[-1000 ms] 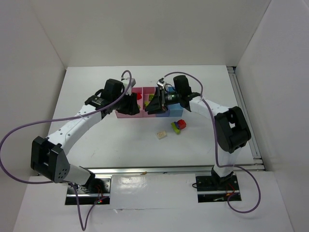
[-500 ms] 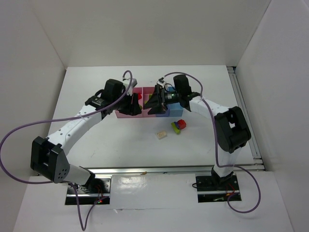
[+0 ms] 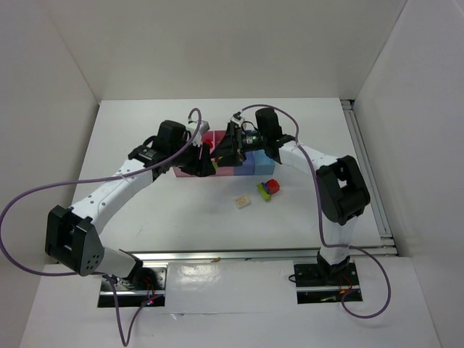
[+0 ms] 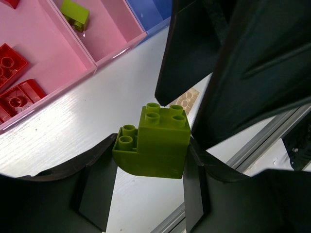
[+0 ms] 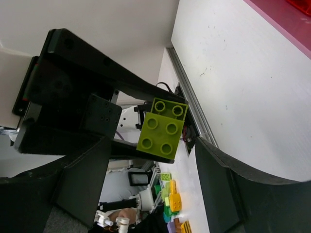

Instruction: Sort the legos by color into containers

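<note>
My left gripper [image 4: 151, 162] is shut on a lime green lego [image 4: 163, 145], a square brick stacked on a rounded one, held above the table in front of the containers [image 4: 53, 46]. In the right wrist view the same green lego [image 5: 163, 128] sits between the wide-apart fingers of my right gripper [image 5: 150, 179], which is open and touches nothing. From above, the left gripper [image 3: 204, 158] and right gripper [image 3: 219, 148] face each other over the containers [image 3: 190, 172]. A cream lego [image 3: 242, 202] and a red, green and blue clump [image 3: 268, 188] lie on the table.
The first pink bin holds red bricks [image 4: 12, 77]. A green brick [image 4: 75, 13] lies in the second pink bin, and a blue bin [image 4: 153, 8] follows. Side walls and a metal rail [image 3: 366, 167] bound the table on the right.
My right gripper has opened its jaws and swung left, closer to the left gripper. The left gripper still holds the green lego in about the same place.
</note>
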